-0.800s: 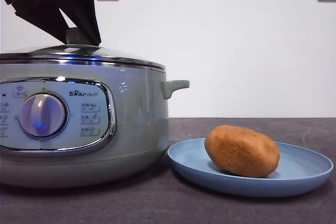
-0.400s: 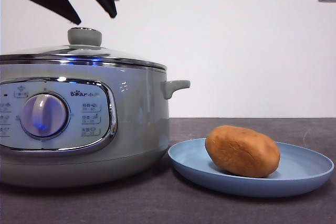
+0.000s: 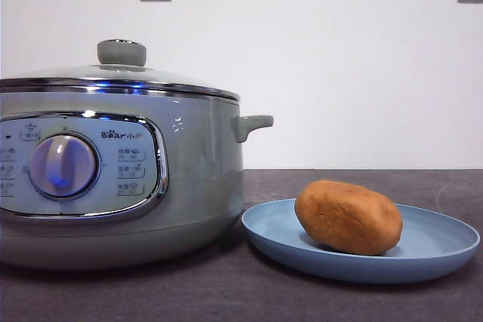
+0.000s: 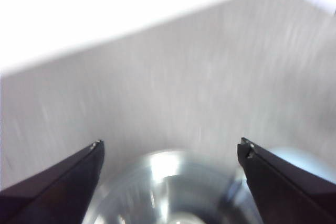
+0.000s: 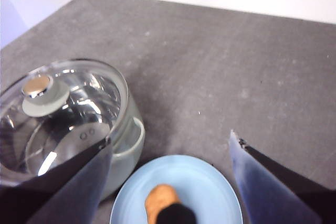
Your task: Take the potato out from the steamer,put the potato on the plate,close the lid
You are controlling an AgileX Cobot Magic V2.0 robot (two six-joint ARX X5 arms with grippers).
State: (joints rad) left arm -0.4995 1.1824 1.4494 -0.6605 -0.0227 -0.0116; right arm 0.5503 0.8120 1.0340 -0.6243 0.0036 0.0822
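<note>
Potato [image 3: 348, 216] on plate [image 3: 441, 250], left hand [image 4: 170, 150] wide apart, holding nothing

Dark grey table [image 3: 226, 292] carrying a steamer and a plate.

The table has a matte, faintly speckled top that runs back to a white wall. The pale grey-green steamer [image 3: 196, 179] stands directly on it, on the left in the front view, closed by its glass lid [image 3: 113, 75]. Just beside the steamer's base, the shallow light-blue plate [image 3: 438, 250] lies flat on the table, its rim close to the steamer's lower wall; whether they touch cannot be told. An orange-brown potato [image 3: 349, 217] rests on the plate.
</note>
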